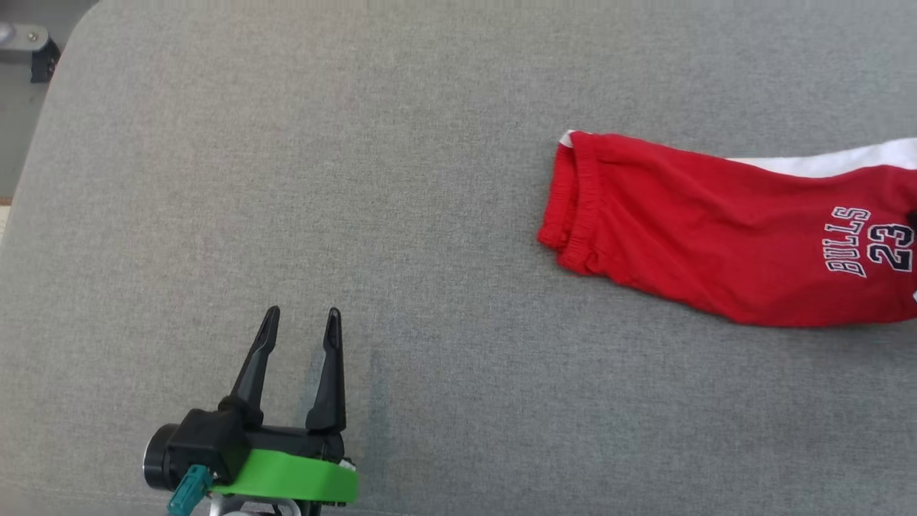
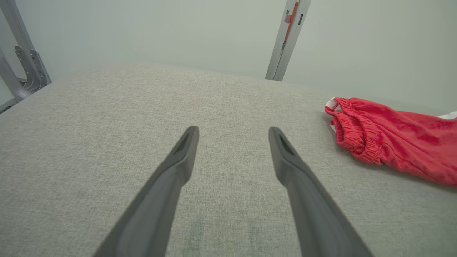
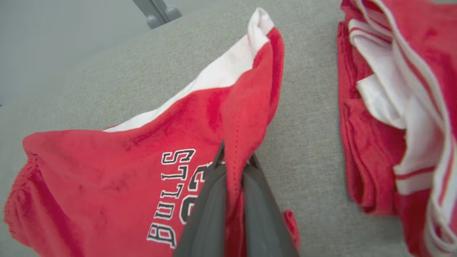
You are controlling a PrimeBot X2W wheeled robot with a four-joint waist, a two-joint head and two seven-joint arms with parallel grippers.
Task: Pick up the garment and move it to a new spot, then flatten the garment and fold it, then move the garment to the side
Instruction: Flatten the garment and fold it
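The garment (image 1: 723, 229) is a pair of red shorts with white trim and "BULLS 23" lettering, lying on the grey padded surface (image 1: 358, 179) at the right and running off the head view's right edge. Its elastic waistband end (image 2: 351, 128) points toward the middle. In the right wrist view my right gripper (image 3: 234, 164) is shut on a raised fold of the garment (image 3: 150, 153) beside the lettering. My left gripper (image 1: 301, 319) sits at the lower left, open and holding nothing, well left of the garment. In the left wrist view its fingers (image 2: 178, 157) spread over bare cloth.
A second pile of red and white clothing (image 3: 400, 107) lies just right of the held garment in the right wrist view. Grey metal frame posts (image 2: 287, 39) stand beyond the far edge of the surface. A metal bracket (image 1: 29, 46) sits off the surface's top left corner.
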